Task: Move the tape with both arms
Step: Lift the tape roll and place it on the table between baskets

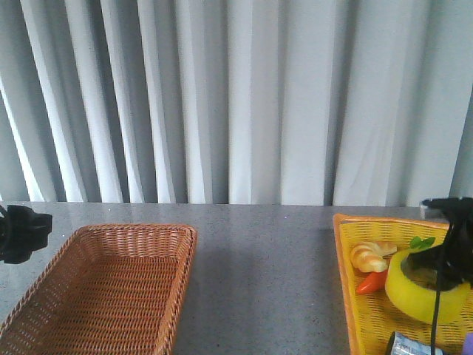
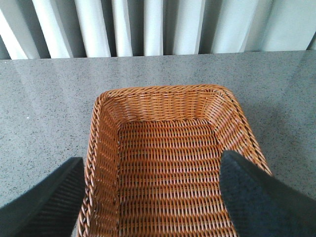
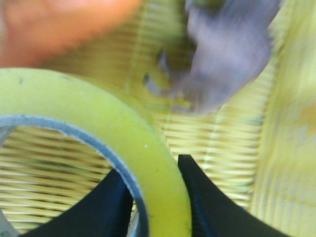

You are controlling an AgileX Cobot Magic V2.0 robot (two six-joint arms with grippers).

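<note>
Yellow tape (image 3: pixel 98 123) wall pinched between the right gripper (image 3: pixel 158 197) fingers, 1 inside the core. Left gripper (image 2: pixel 153 197) spread wide above the wicker basket (image 2: pixel 163 98).

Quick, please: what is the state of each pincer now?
Left pincer: open, holding nothing, over the wicker basket.
Right pincer: closed on the tape wall.

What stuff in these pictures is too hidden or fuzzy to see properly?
- Front view: the right gripper covers part of the tape.
- Front view: the silvery thing in the yellow basket is cut off by the bottom edge.
- Right wrist view: the purple object and orange object are too blurred to name.
- Left wrist view: the brown basket runs off the frame.
</note>
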